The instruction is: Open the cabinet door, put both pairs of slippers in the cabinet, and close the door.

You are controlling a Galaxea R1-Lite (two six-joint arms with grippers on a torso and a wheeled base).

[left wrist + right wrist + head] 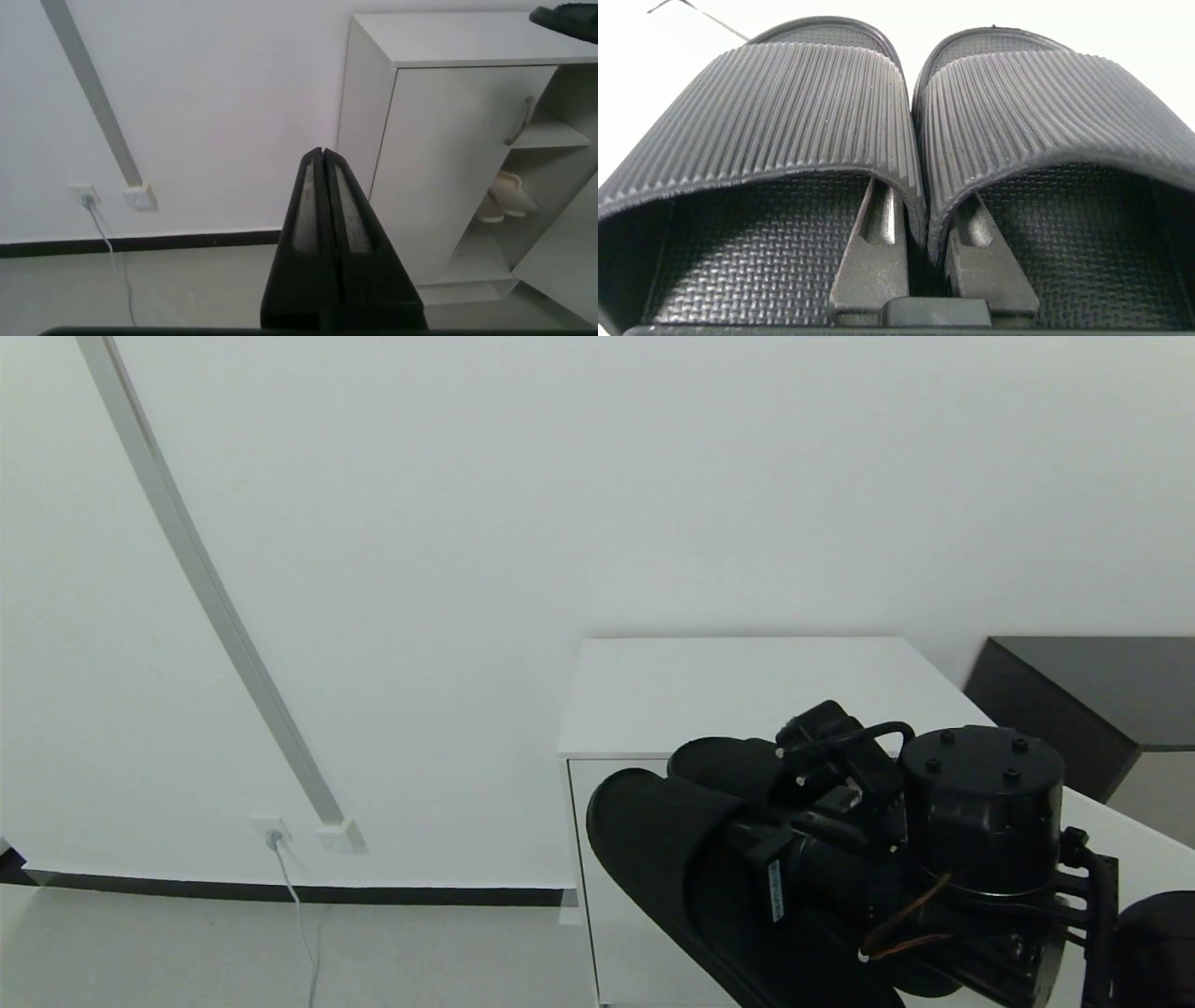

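Wall duct: on your far left, a pale cable duct [201,579] runs slantwise down the white wall.
Socket: at the duct's lower end you see a wall socket [269,829]. A white cable [301,905] hangs from a second socket, just left of it, to the floor [140,952].
Left claw: your left claw [323,224] is closed on nothing, its two dark fingers pressed flat together. It hangs in front of the wall, to the left of the cabinet and apart from it.
Cabinet: the white cabinet [747,691] stands against the wall, right of centre.
Door: the left wrist view shows you the cabinet door [453,168] flush with the cabinet's front, its handle [521,119] near the right edge and the shelves bare to see to the right of it.
Pale slippers: one pair, the pale slippers [509,196], already lies inside on a lower shelf.
Black slippers: the black slippers [653,840] are in the air, side by side, in front of the cabinet's top front edge.
Right claw: your right claw [926,266] grips the black slippers. One finger [873,252] sits under each strap, and the pair's touching inner walls are pinched between them.
Dark furniture: at your far right, a dark block of furniture [1092,691] stands beside the cabinet.
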